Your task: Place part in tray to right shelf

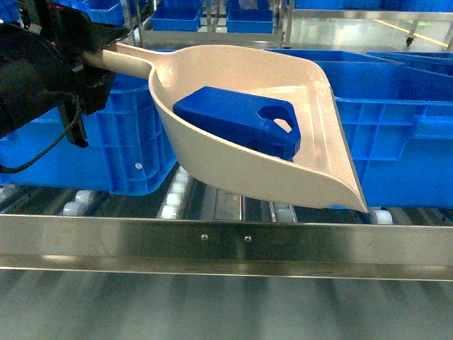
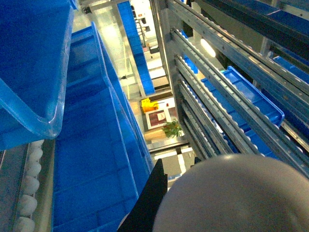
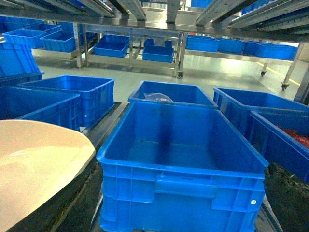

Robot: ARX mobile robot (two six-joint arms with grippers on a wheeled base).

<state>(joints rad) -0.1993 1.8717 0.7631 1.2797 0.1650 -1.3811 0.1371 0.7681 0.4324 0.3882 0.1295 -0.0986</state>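
Observation:
The blue part (image 1: 237, 120) lies on its side inside a beige scoop-shaped tray (image 1: 212, 173), handle cut-out toward the right. My left gripper (image 1: 88, 60) is shut on the tray's handle at the upper left and holds the tray tilted above the right shelf's white rollers (image 1: 173, 195), behind the shiny front rail (image 1: 226, 244). In the left wrist view one black finger (image 2: 152, 193) lies against the round beige handle end (image 2: 231, 193). My right gripper (image 3: 169, 205) is open, its dark fingers (image 3: 289, 198) pointing toward a blue crate (image 3: 183, 145). The tray's edge (image 3: 34, 164) shows at that view's left.
Large blue crates stand on the shelf left (image 1: 120, 142) and right (image 1: 396, 142) of the tray. More crates (image 3: 72, 96) and steel racks fill the floor beyond. Roller tracks (image 2: 217, 111) run overhead in the left wrist view.

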